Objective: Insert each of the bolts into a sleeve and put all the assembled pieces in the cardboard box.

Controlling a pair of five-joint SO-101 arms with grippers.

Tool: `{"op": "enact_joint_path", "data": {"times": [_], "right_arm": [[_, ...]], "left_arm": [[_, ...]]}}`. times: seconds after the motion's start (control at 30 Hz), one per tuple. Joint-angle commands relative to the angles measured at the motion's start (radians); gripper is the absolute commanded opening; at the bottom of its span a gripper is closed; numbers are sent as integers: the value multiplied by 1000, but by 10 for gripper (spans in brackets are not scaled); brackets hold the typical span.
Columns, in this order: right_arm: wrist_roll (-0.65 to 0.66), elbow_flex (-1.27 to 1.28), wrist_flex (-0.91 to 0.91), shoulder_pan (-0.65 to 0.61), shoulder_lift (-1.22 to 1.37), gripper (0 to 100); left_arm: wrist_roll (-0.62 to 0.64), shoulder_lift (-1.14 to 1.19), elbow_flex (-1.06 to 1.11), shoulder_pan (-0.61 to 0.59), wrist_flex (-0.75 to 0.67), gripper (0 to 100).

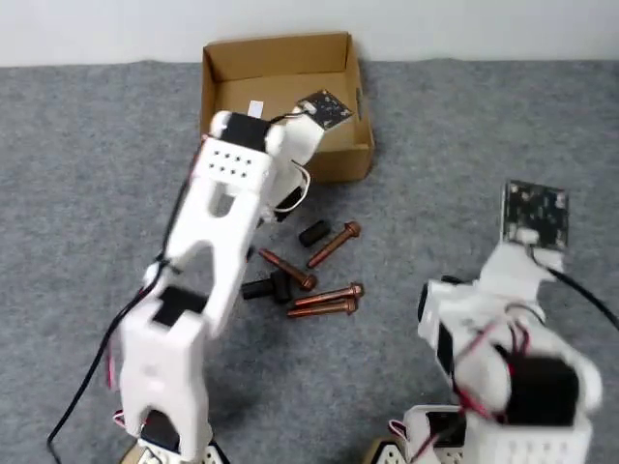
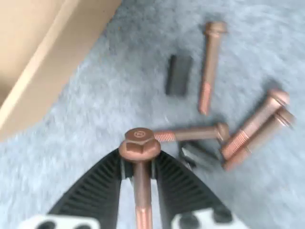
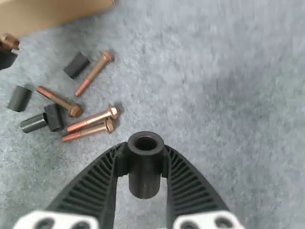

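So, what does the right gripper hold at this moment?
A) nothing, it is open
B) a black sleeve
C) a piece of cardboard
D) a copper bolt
B: in the right wrist view the right gripper is shut on a black sleeve, its hole facing the camera; the left gripper has the copper bolt.

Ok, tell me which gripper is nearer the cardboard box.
Left. The left gripper, shut on a bolt, is just off the front wall of the cardboard box; the right gripper, shut on a sleeve, sits farther off, to the right of the loose bolts.
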Motion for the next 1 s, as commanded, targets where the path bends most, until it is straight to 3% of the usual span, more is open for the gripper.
{"op": "enact_joint_path", "data": {"times": [0.0, 0.1, 0.27, 0.37, 0.53, 0.73, 0.97], "right_arm": [[48, -21, 38, 4, -105, 8], [43, 83, 36, 1, -151, 8], [41, 241, -82, -1, -208, 8], [41, 318, -220, -13, -228, 8], [40, 420, -326, -188, -239, 8], [-40, 440, -443, -433, -231, 8], [-43, 531, -507, -539, -240, 9]], "left_arm": [[-3, -384, 229, 5, -28, 5], [3, -588, 441, 3, -83, 5], [261, -852, 750, 35, -98, 6], [299, -962, 862, 43, -107, 6], [315, -1146, 986, 54, -239, 5], [497, -1488, 1155, 57, -466, 5], [621, -1906, 1474, 58, -689, 5]]}}
